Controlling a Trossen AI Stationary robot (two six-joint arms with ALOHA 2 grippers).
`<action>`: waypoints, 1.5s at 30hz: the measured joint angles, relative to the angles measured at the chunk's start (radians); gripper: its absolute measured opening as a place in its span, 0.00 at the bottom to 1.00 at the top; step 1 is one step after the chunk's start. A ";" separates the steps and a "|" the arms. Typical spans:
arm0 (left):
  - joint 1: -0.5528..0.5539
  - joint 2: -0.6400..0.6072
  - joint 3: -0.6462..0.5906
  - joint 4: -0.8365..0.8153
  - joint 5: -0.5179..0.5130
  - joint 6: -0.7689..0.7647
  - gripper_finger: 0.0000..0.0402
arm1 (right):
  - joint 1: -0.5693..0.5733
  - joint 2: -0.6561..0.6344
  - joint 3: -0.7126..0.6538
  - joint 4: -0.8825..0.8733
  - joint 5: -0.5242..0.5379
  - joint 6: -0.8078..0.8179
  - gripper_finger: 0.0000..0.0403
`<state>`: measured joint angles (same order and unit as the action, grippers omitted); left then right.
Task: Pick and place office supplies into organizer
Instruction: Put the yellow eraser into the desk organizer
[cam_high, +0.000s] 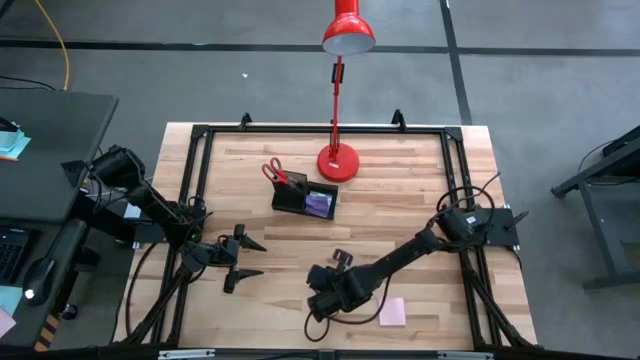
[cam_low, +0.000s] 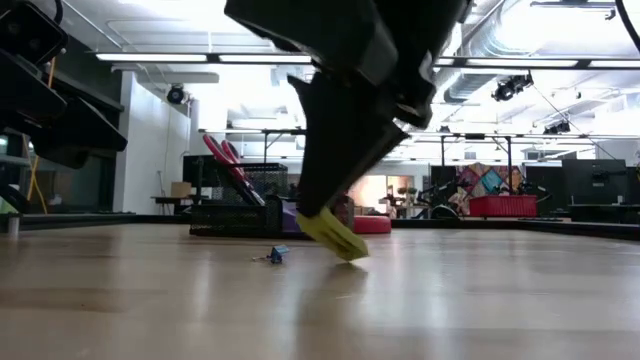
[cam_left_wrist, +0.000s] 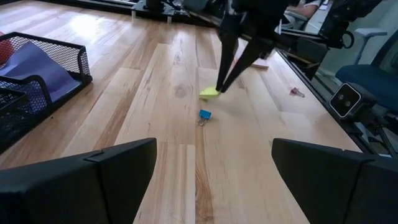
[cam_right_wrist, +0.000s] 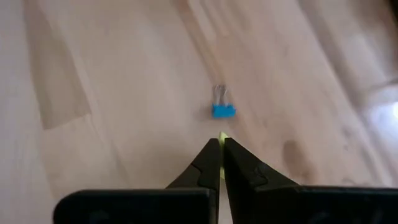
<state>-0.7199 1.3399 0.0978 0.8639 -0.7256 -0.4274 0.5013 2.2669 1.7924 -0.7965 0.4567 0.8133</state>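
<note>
My right gripper (cam_low: 335, 215) is shut on a small yellow piece (cam_low: 337, 236) over the table's near middle, seen also in the left wrist view (cam_left_wrist: 210, 92). A blue binder clip (cam_right_wrist: 223, 111) lies on the wood just beyond its fingertips. The black organizer (cam_high: 305, 197) stands at the centre back, with red-handled scissors (cam_high: 274, 172) sticking up from its left compartment and a purple pad (cam_high: 320, 203) in its right one. A pink sticky-note pad (cam_high: 392, 311) lies flat near the front edge. My left gripper (cam_high: 250, 258) waits open at the left. My right gripper pinches the yellow piece's upper edge (cam_low: 318, 220) between its two fingertips, which slant down from above. The piece hangs tilted below the fingers. Its lower end (cam_low: 352, 252) is at table height; whether it touches the wood, I cannot tell.
A red desk lamp (cam_high: 338, 160) stands behind the organizer, its shade reaching past the far edge. A small pink clip (cam_left_wrist: 296, 92) lies near the table's front frame rail. Bare wood lies between the clip and the organizer.
</note>
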 joint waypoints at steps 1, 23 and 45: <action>0.000 0.000 0.000 0.000 0.000 0.000 0.78 | -0.001 0.000 0.010 -0.011 0.009 -0.005 0.00; 0.000 0.000 0.000 0.000 0.000 0.000 0.78 | -0.103 -0.005 0.114 0.016 0.172 -0.288 0.00; 0.000 0.000 0.000 -0.002 0.019 -0.001 0.78 | -0.453 -0.009 0.099 0.346 -0.110 -0.643 0.00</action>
<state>-0.7200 1.3399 0.0978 0.8623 -0.7063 -0.4282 0.0482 2.2584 1.8914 -0.4510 0.3469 0.1705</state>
